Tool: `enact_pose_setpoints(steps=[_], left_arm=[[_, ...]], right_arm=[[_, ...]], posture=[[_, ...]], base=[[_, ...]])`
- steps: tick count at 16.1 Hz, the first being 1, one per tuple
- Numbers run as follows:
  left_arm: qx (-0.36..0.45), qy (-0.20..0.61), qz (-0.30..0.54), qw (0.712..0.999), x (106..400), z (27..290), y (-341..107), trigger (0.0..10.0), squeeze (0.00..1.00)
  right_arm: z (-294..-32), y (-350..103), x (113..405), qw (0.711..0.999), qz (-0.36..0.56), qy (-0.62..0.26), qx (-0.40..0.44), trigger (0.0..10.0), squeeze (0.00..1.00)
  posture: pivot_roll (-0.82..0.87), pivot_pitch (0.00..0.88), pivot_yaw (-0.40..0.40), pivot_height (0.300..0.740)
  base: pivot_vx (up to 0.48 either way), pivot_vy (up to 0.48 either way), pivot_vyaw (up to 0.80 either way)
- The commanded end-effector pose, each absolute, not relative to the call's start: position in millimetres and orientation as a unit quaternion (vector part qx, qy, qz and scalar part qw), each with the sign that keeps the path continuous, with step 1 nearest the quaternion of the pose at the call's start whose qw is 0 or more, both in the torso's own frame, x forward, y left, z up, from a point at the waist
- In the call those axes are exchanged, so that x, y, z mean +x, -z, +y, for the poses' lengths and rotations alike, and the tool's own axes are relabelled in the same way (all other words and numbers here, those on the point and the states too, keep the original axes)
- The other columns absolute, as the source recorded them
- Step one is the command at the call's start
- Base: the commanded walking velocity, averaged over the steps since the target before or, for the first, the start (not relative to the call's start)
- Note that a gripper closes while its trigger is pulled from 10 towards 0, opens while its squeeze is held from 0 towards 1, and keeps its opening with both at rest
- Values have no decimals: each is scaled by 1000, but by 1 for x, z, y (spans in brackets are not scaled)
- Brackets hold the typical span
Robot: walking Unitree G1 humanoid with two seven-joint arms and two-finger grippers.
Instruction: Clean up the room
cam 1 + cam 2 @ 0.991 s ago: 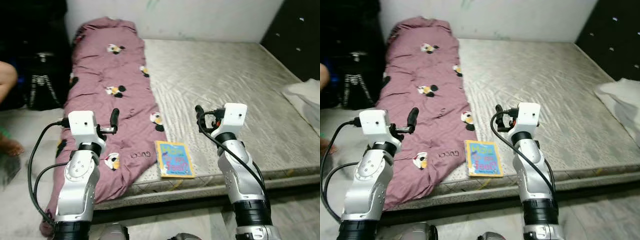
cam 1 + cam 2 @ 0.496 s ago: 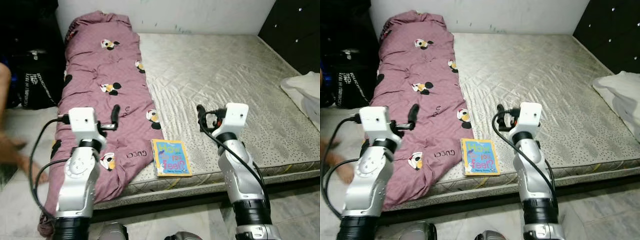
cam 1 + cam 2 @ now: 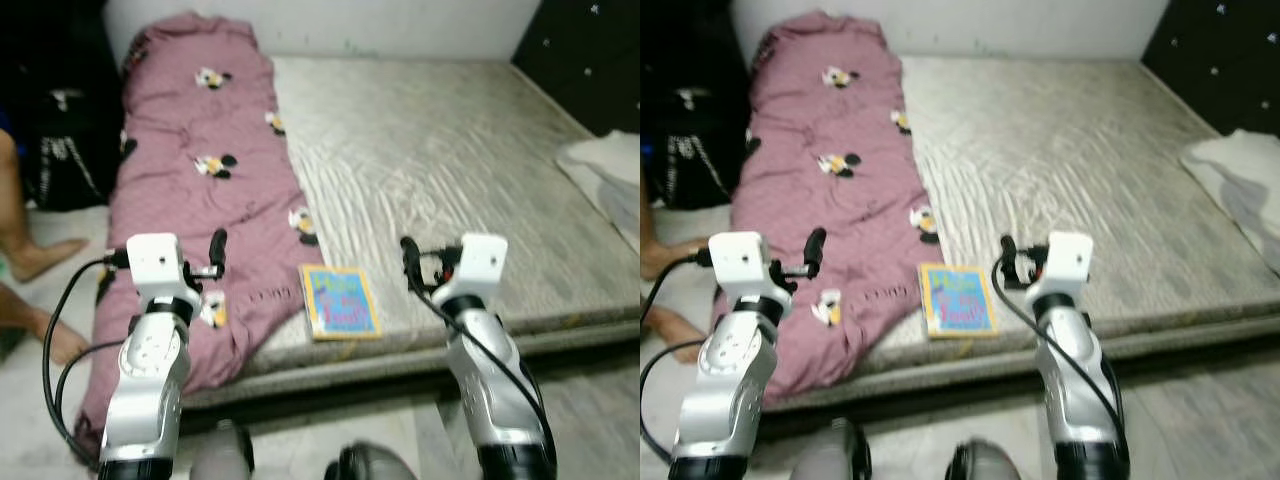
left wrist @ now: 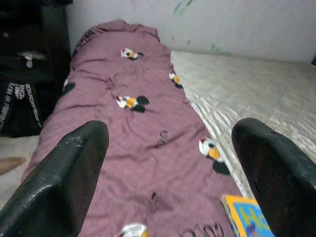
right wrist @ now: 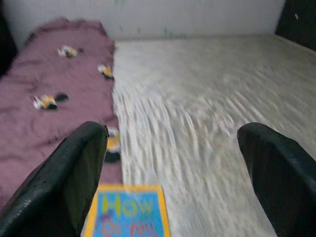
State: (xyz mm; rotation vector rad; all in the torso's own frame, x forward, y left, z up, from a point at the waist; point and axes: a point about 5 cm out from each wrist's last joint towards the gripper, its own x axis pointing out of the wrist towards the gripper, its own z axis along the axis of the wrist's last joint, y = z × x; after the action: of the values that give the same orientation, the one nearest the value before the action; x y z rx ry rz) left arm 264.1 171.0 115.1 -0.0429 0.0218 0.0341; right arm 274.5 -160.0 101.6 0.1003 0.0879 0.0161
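Little of the tidying can be judged as done. A book point(image 3: 340, 301) with a yellow border and blue cover is seen lying flat at the near edge of the mattress point(image 3: 470, 160), not yet picked up. It lies between the two grippers and slightly ahead of them, nearer the right gripper point(image 5: 173, 163) than the left gripper point(image 4: 173, 163).

Both grippers are held raised in front of the bed, nothing between their fingers. In each wrist view the two black fingers are seen spread wide apart, so both are judged ready to grasp but not yet engaged.

A purple blanket point(image 3: 200, 170) with cartoon prints is stretched along the mattress ahead of the left gripper, its near end hanging over the edge. It appears rumpled rather than folded. A white cloth point(image 3: 605, 165) is seen far out beyond the right gripper, at the bed's far side. A person's bare legs point(image 3: 25, 250) are visible on the floor outside the left gripper.

The book, and probably the blanket, are judged to remain.
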Motion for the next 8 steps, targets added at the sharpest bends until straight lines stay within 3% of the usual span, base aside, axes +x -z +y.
enact_pose_setpoints(steps=[1, 8], left_arm=[[-18, -12, 13, 1000, 261, 169, -114, 10000, 0], [-23, -26, 21, 999, 255, 172, -113, 10000, 0]], right_arm=[[-163, -105, 272, 998, 45, -4, 45, 10000, 0], [-161, -109, 275, 998, 48, -16, 39, 10000, 0]], posture=[[-26, 102, -99, 659], [-16, 111, -106, 659]], base=[[0, 0, 0], [0, 0, 0]])
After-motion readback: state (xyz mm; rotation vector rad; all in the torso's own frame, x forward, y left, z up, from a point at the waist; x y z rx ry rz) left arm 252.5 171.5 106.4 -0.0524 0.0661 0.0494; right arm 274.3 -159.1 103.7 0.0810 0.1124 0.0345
